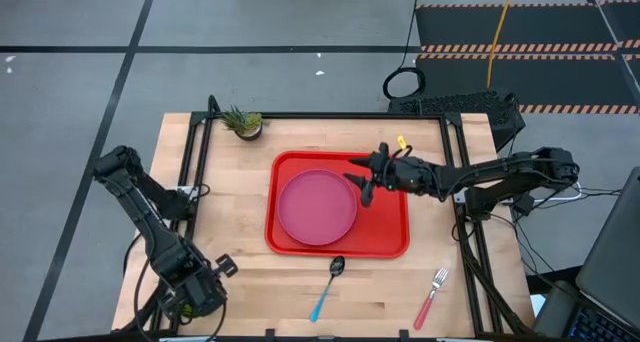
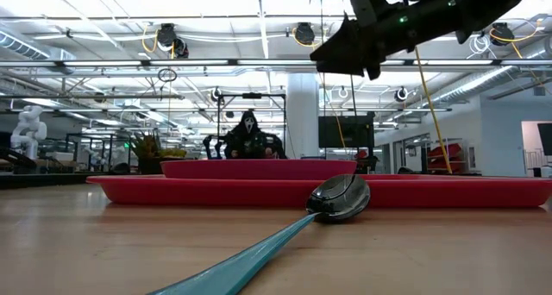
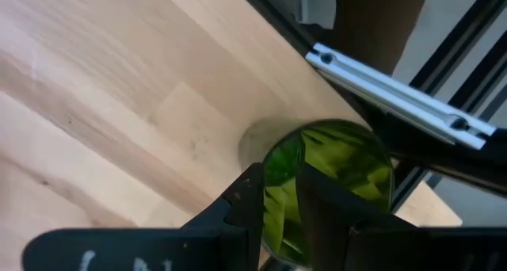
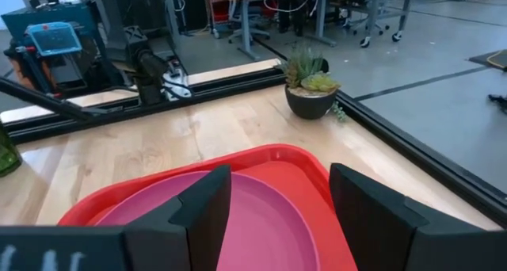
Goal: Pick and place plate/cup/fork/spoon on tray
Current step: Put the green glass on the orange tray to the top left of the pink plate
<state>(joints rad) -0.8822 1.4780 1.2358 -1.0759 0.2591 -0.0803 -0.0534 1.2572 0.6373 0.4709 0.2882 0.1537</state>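
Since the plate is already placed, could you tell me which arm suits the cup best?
Left: the left gripper is at the mottled green cup by the table's near-left corner, while the open right gripper hovers above the red rectangular tray.

My own left gripper (image 3: 281,215) covers part of the cup (image 3: 333,172); its base is cut off at the frame edge. From above, the cup is mostly hidden under my left wrist. From table height, the spoon (image 2: 285,235) handle's end is cropped.
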